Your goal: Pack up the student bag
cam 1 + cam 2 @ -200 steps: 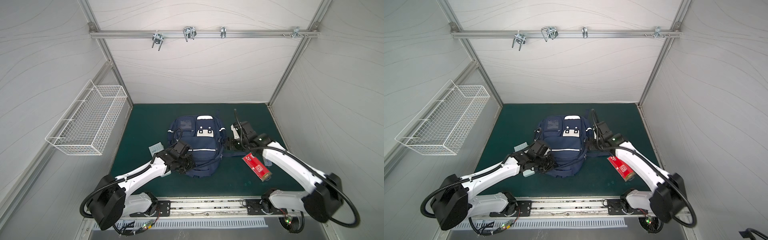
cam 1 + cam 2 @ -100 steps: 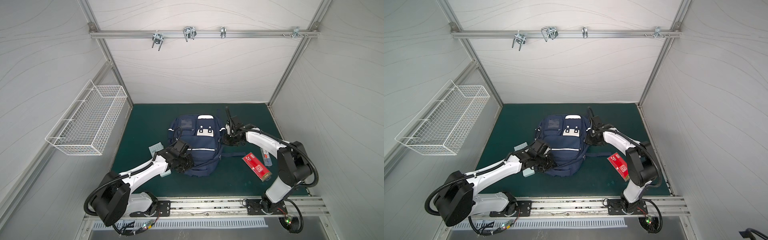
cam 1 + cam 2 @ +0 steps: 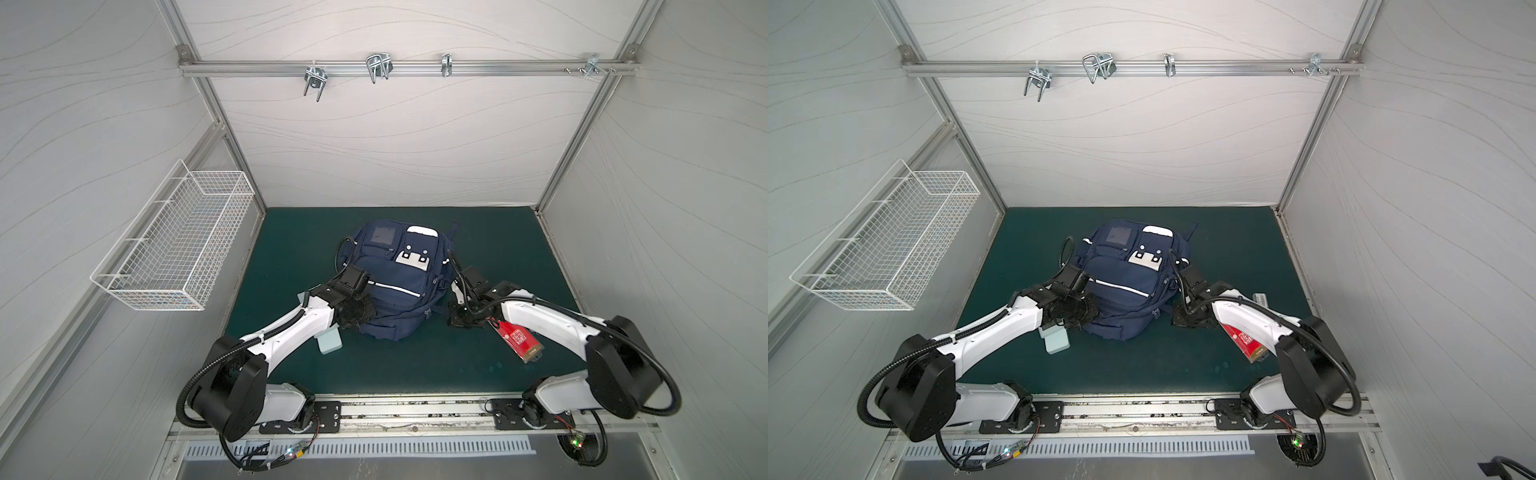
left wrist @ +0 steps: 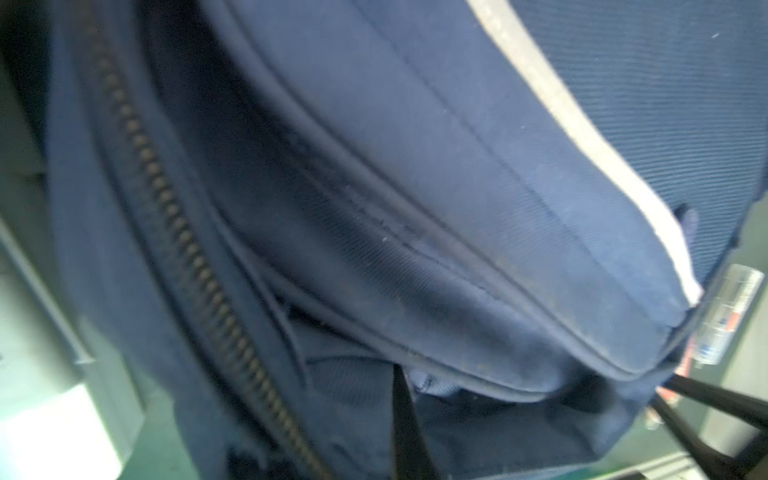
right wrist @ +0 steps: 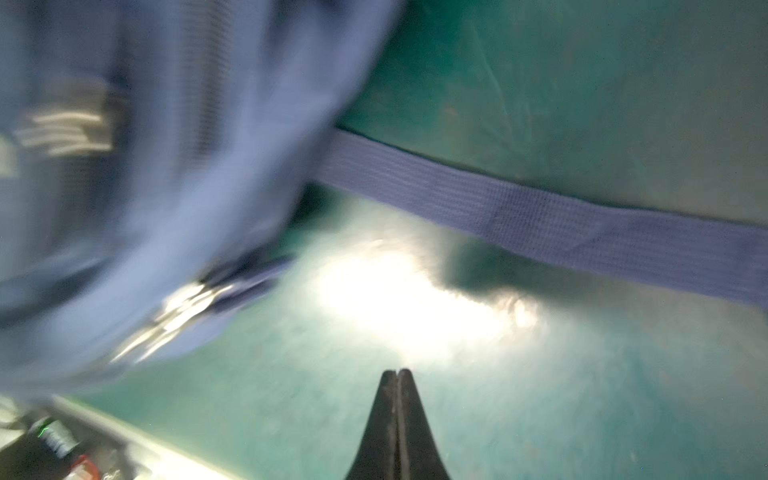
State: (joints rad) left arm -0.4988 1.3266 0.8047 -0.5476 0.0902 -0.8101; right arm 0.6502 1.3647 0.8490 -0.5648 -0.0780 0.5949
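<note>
Right wrist view: right tool point(image 5: 398, 372) (shut) withdrew from student bag point(image 5: 166, 208).

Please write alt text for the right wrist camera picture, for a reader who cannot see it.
The right gripper, shut and empty, points at a green mat with a bright glare. Close by lies the blurred navy student bag, and one flat strap runs from it across the mat.

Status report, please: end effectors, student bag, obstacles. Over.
Left end effector shut, tip at a fold of the student bag. Right end effector shut, empty, above the mat. Loose strap ahead; red packet partly under that arm.
</note>
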